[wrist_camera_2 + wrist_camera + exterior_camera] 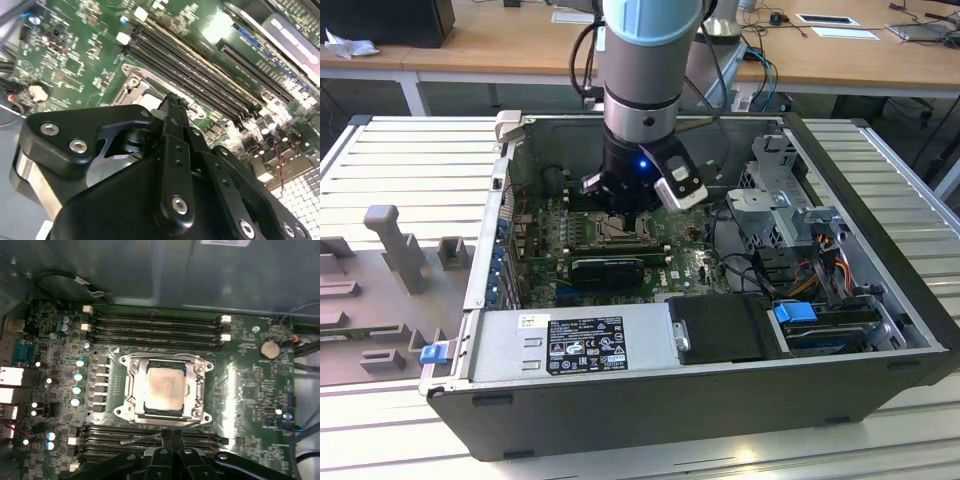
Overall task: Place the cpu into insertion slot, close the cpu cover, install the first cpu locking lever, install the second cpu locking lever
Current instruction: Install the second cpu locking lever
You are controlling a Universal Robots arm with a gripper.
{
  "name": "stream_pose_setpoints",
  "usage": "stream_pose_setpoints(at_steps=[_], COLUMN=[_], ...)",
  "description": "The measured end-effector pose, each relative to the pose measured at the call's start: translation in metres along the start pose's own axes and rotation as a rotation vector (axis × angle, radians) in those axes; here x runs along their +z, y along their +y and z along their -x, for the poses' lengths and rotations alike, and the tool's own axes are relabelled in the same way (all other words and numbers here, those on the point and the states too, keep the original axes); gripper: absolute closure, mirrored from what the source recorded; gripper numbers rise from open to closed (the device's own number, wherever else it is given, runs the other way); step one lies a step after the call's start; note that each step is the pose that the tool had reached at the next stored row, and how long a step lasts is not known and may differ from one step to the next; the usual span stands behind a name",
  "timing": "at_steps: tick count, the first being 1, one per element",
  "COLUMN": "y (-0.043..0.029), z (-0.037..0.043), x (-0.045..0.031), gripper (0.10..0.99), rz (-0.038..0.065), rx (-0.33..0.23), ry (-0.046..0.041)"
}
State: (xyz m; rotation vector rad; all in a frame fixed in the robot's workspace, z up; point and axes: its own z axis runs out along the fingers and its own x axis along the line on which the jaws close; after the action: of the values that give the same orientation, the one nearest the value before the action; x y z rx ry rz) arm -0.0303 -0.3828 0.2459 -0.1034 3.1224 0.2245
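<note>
The cpu [164, 386], a pale square chip with a smudged top, lies in the insertion slot [618, 230] on the green board. The cpu cover [199, 390], a silver frame, lies flat over the chip's edges. A thin metal lever [142, 438] runs slanted along the socket side nearest my gripper. My gripper [173, 435] hangs just off that side with its black fingers pressed together, and the lever's end reaches them. I cannot tell whether it touches them. In the second wrist view the gripper's tip [173, 100] is beside a socket corner [132, 82].
Long black memory slots [155, 322] flank the socket on two sides. The case holds a power supply [575, 345] at the front, a drive cage [775, 185] and cable bundles [820, 250] on the exterior view's right. Silver capacitors [78, 375] stand near the socket.
</note>
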Motion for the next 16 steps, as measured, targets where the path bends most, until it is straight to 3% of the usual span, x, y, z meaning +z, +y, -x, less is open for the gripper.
stream_pose_setpoints(at_steps=[2, 4, 10, 13, 16], y=[0.0001, 0.0006, -0.0014, -0.0017, -0.0018], z=[-0.003, -0.0154, -0.022, -0.0282, -0.0284], x=[0.0005, 0.0031, 0.02, 0.0236, 0.0236], gripper=[0.98, 0.98, 0.98, 0.98, 0.98], rz=[0.0, 0.0, 0.0, 0.006, 0.006], rx=[0.0, 0.0, 0.0, 0.0, 0.0], ry=[-0.0002, -0.0012, -0.0011, -0.0026, -0.0026])
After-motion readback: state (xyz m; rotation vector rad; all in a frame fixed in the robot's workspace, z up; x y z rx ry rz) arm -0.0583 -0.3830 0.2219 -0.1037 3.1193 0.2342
